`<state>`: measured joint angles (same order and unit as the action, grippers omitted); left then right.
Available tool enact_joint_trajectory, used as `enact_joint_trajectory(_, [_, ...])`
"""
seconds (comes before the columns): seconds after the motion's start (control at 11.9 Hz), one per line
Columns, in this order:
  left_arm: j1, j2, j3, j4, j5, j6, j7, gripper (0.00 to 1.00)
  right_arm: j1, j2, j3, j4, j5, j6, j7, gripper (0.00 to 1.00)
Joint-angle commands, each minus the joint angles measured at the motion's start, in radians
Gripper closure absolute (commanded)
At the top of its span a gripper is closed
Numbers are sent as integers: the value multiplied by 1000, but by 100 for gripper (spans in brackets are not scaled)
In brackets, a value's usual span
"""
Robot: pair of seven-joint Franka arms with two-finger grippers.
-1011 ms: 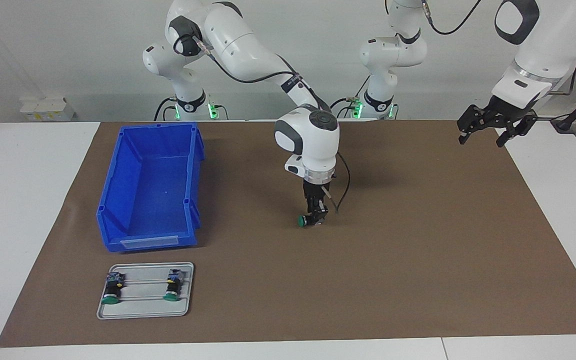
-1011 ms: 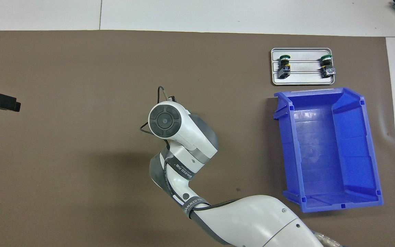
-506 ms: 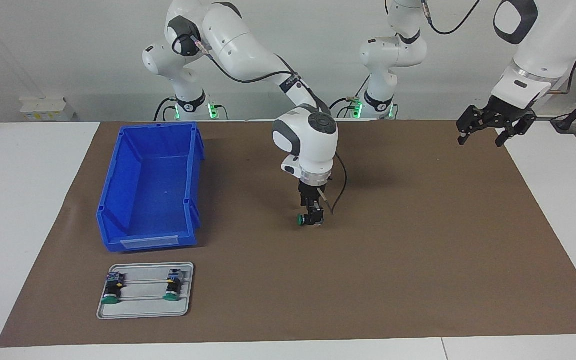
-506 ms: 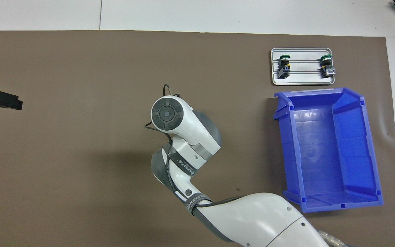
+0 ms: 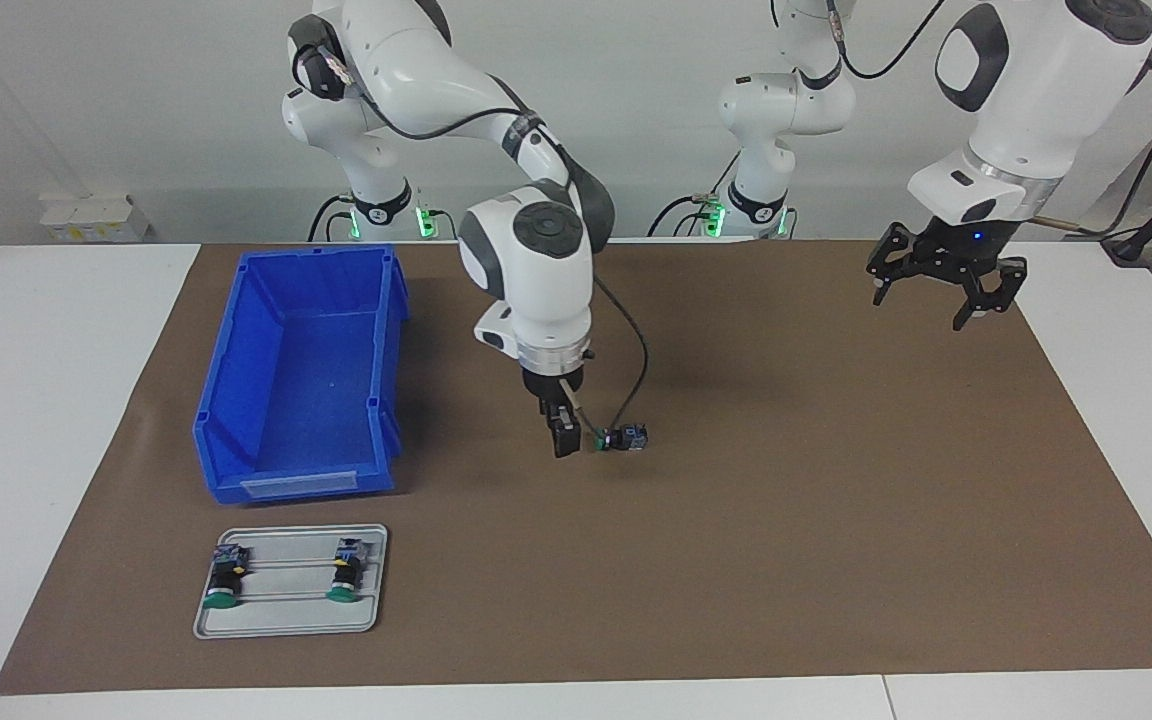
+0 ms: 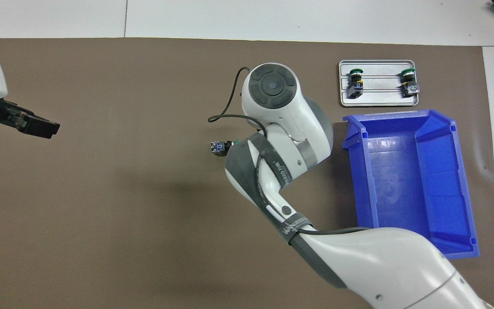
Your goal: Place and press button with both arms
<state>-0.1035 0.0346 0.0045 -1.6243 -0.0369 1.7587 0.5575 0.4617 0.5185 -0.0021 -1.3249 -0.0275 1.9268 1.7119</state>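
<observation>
We've set the button [image 5: 625, 438] on its side mid-worktop; right gripper [image 5: 564, 440] hangs beside it, jaws unreadable, left gripper [image 5: 936, 293] jaws apart, still far from the button.

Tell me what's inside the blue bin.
Nothing shows inside the blue bin: its floor looks bare in the facing view. In the overhead view the right arm covers the corner nearest the robots.

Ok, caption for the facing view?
Button lies on the mat; right gripper hangs beside it, left gripper open.
</observation>
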Motion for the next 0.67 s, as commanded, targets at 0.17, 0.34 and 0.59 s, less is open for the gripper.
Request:
enact_joint_trajectory(0.17, [-59, 2, 12, -74, -93, 83, 421, 1, -146, -130, 24, -20, 73, -172, -456, 22])
enact_joint_trajectory(0.34, [-102, 10, 12, -117, -94, 137, 481, 1, -210, -166, 24, -22, 84, -227, -671, 22])
enact_joint_trajectory(0.59, [-207, 30, 14, -225, -94, 310, 492, 0, -320, -239, 24, -31, 106, -339, -1037, 22])
